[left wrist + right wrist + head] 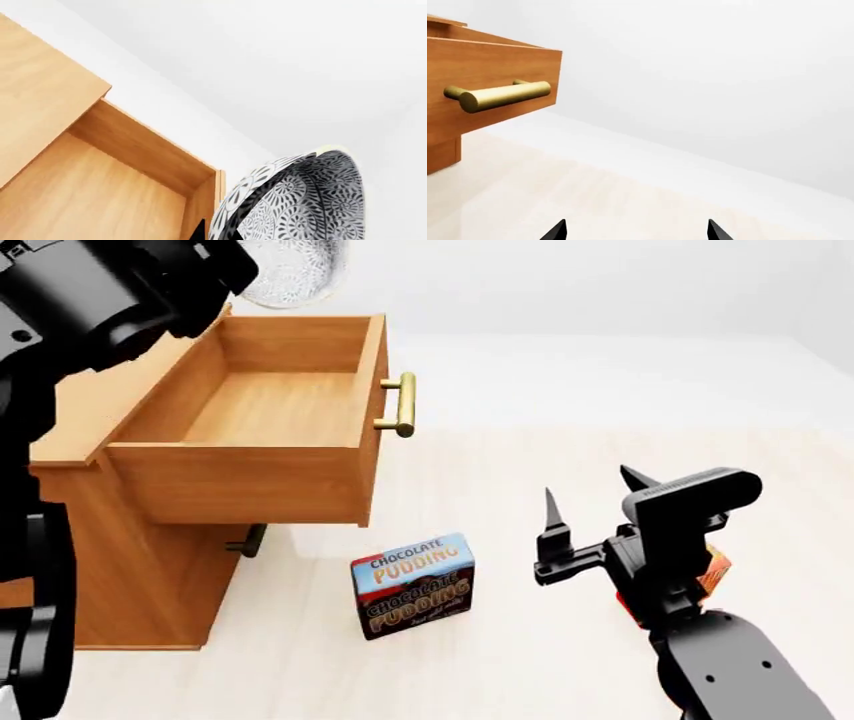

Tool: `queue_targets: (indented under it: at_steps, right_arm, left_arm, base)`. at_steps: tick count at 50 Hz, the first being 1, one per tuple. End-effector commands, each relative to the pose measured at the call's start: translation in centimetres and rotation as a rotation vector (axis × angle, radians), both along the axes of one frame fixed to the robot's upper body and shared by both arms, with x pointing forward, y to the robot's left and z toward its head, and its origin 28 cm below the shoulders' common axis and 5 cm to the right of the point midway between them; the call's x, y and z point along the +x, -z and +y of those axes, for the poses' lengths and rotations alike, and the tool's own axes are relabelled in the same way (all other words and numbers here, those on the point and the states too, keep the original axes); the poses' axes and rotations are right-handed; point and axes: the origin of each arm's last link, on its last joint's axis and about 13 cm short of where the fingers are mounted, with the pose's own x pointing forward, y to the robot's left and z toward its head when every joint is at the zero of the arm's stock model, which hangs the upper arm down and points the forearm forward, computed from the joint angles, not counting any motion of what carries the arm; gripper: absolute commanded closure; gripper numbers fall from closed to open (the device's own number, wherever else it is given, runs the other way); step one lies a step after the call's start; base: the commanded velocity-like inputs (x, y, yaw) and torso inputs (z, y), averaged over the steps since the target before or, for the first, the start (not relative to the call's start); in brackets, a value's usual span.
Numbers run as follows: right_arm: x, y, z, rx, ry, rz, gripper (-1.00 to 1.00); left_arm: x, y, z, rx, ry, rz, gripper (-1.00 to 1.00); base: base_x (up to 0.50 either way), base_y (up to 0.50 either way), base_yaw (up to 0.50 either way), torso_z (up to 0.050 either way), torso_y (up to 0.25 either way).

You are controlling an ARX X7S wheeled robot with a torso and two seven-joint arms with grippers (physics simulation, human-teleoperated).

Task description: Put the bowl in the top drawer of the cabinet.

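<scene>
The bowl [300, 200], white with a black-grey pattern, is held in my left gripper [217, 233], which is shut on its rim. In the head view the bowl [287, 270] hangs in the air above the far end of the open top drawer [254, 405], partly hidden by my left arm. The drawer is pulled out of the cabinet [120, 570] and nothing lies in it; its brass handle [400, 405] faces right. Low over the floor to the right, my right gripper [587, 490] is open and holds nothing; in its own view the right gripper [637, 231] faces empty floor, with the handle [497, 95] off to the left.
A chocolate pudding box [411, 585] stands on the floor in front of the drawer. An orange-red object [717, 570] shows partly behind my right arm. The lower drawer's handle [247, 540] sits under the open drawer. Pale floor stretches to the right.
</scene>
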Motion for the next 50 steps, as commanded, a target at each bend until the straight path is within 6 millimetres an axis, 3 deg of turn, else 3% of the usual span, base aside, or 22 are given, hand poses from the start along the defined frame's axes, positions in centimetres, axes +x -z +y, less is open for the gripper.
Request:
queue_targets:
  at_steps: [1, 19, 32, 50]
  right_arm:
    - [-0.2, -0.1, 0.1, 0.000, -0.004, 0.000, -1.00]
    - [-0.7, 0.2, -0.2, -0.012, 0.019, 0.020, -1.00]
    - [-1.2, 0.5, -0.8, -0.005, 0.041, 0.026, -1.00]
    - [-1.1, 1.3, -1.0, 0.003, 0.055, 0.044, -1.00]
  left_arm:
    - [3.5, 1.6, 0.2, -0.162, -0.122, 0.131, 1.00]
    - [6.3, 4.1, 0.0, -0.408, -0.087, 0.254, 1.00]
    - [7.7, 6.0, 0.1, -0.415, -0.129, 0.304, 1.00]
    - [7.9, 8.1, -0.1, -0.415, -0.142, 0.340, 1.00]
  base:
    - [0.00, 0.00, 0.00, 0.000, 0.000]
    - [0.00, 0.00, 0.00, 0.000, 0.001]
    - [0.00, 0.00, 0.00, 0.000, 0.001]
    - [0.00, 0.00, 0.00, 0.000, 0.000]
